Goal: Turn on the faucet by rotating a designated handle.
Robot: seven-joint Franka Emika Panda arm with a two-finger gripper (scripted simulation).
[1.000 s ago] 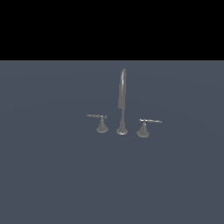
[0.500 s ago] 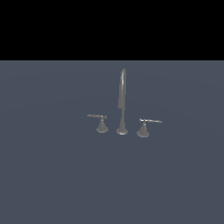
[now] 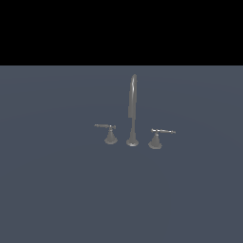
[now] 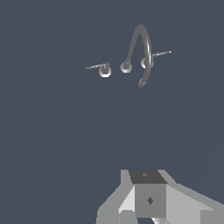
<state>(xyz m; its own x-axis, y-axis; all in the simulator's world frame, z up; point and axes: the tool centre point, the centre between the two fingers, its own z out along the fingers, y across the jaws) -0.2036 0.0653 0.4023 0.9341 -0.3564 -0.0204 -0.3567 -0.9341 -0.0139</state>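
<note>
A wide, flat, dark blue-grey surface (image 3: 57,190) is seen, and everything sits on it. The faucet (image 3: 132,109) is placed near the middle, with its tall thin spout bent over at the top. Two low levers are set beside it, one on each side, apart from the spout's round foot. The handle (image 3: 108,129) to be turned is the one on the exterior view's left; its thin rod points away from the spout. The other handle (image 3: 158,134) is a match and points the other way.

In the wrist view, only a bit of the tool (image 4: 148,199) is shown at the edge, well apart from the faucet (image 4: 141,52) and the handle (image 4: 101,68). Its fingertips are not clearly shown, so it cannot be told if it is released or clenched. Nothing is seen held.

Things could go wrong from here. The wrong lever could be picked, since the two look the same. The tall spout could be bumped on the way in. The thin rod could be missed or could slip out
</note>
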